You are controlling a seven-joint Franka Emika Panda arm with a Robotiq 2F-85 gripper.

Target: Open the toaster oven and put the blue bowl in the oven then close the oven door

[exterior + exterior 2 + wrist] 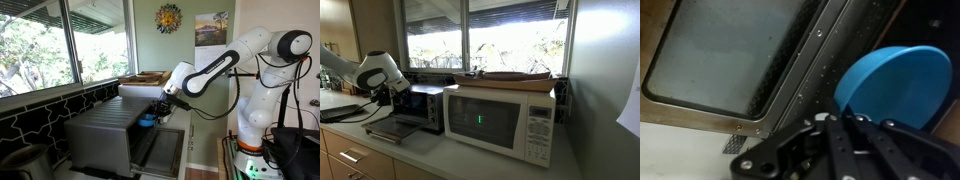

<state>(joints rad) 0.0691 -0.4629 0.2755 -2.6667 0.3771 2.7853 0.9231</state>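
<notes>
**Windowed kitchen counter: blue bowl [147,121] at the mouth of the toaster oven [100,135]**

Counter space under a wide window carries everything that matters. Left of centre in an exterior view sits the toaster oven, ribbed top up, with its front facing the robot. Next to the right, the oven door [165,152] is already dropped flat on its lower hinge, so the opening step looks done. The blue bowl hangs just above the door's inner edge, right at the cavity mouth. It is at about 7 o'clock from the gripper [160,106], which is close over it. I cannot tell whether the bowl has crossed the threshold.

In the wrist view, the door's dark glass fills the 10 o'clock side. The bowl is tilted and lies at about 2 o'clock from the gripper. The fingertips converge near its lower-left rim, which suggests a pinch. The jaws are clamped on the rim.

The coming move turns on one relation. In that exterior view the cavity lies at 9 o'clock from the bowl, so travel should run straight inward above the lowered door. A round bowl has no long axis to line up. Farther right, in an exterior view, the white microwave [505,120] stands just beside the oven, with a wooden tray [510,75] on top, both off the path.
</notes>
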